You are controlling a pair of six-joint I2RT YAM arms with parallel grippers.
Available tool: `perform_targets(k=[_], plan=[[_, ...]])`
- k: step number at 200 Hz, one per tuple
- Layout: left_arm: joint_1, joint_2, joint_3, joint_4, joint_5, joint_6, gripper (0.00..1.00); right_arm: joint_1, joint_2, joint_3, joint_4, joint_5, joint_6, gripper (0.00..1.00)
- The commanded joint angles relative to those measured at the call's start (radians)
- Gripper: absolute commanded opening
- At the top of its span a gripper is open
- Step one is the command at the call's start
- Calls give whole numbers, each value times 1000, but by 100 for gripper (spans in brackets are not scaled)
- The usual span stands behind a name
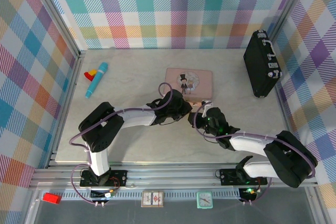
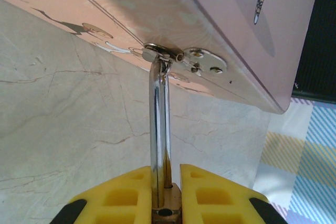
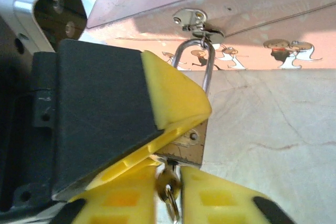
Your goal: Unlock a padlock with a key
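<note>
The small brass padlock hangs by its silvery shackle from the hasp on the pink tin's near side. My left gripper is shut on the padlock body, and the shackle runs up from it to the hasp. The key sits in the bottom of the padlock. My right gripper is opening around its head, a thin ring dangling below. In the top view the left gripper and right gripper meet just in front of the tin.
A black case with silver latches stands at the right wall. A teal marker and a red and yellow piece lie at the far left. The left gripper's yellow finger and black housing crowd the padlock's left side.
</note>
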Motion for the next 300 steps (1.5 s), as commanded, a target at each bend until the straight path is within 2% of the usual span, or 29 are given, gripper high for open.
perform_targets(k=[1,20,46,66,91,124,167,182,227,268,300], plan=[[7,-81,-1,1,15,100,0,-7,-24,-23,-58,-26,123,26],[10,-106,-10,-68,-4,178,0,-11,-57,-20,-106,-24,146,35],[17,-131,-35,-80,-3,251,0,-14,-136,-39,-145,3,141,48],[16,-134,-18,-125,-1,329,0,-23,-205,-37,-211,20,123,54],[16,-121,2,-192,-7,427,0,-33,-281,-32,-285,43,110,55],[17,-135,-21,-263,-85,564,0,-49,-343,-47,-322,67,114,56],[14,-169,-81,-290,-212,735,0,-52,-319,-47,-299,55,129,56],[13,-174,-108,-254,-223,772,0,-53,-302,-42,-289,50,131,56],[14,-141,-171,-156,-289,798,7,-53,-281,-22,-280,36,127,56],[13,-112,-171,-130,-297,792,25,-56,-300,-20,-299,37,125,56],[14,-156,-210,-83,-299,789,41,-60,-319,-21,-310,38,122,57]])
